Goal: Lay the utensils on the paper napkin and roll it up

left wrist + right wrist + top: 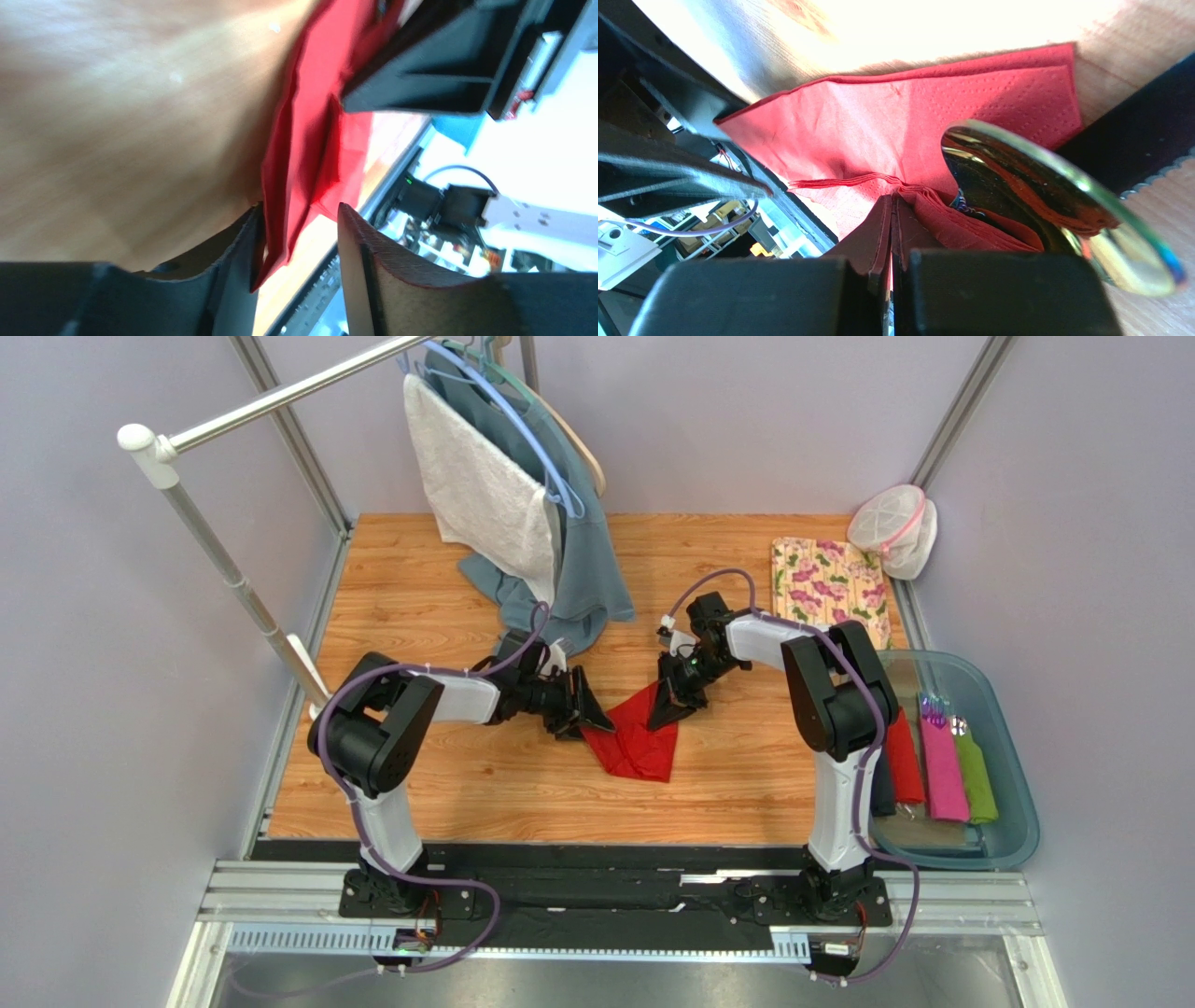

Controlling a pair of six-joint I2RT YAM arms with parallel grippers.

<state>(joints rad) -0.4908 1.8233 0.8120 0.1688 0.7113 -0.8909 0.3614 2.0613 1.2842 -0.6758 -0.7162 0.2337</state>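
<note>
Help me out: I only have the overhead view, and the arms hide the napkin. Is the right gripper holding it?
Observer: Yes. The right wrist view shows the right gripper shut on a fold of the napkin.
Operator: Any utensil there?
Observer: A shiny spoon bowl sits right beside those fingers, against the napkin.
Operator: And the left side?
Observer: The left gripper is open, with the napkin's edge hanging between its fingers.

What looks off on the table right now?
The paper napkin is bunched and creased, not flat: right pincer shut on a fold, left pincer open around one edge. A shiny spoon lies on the folds.
</note>
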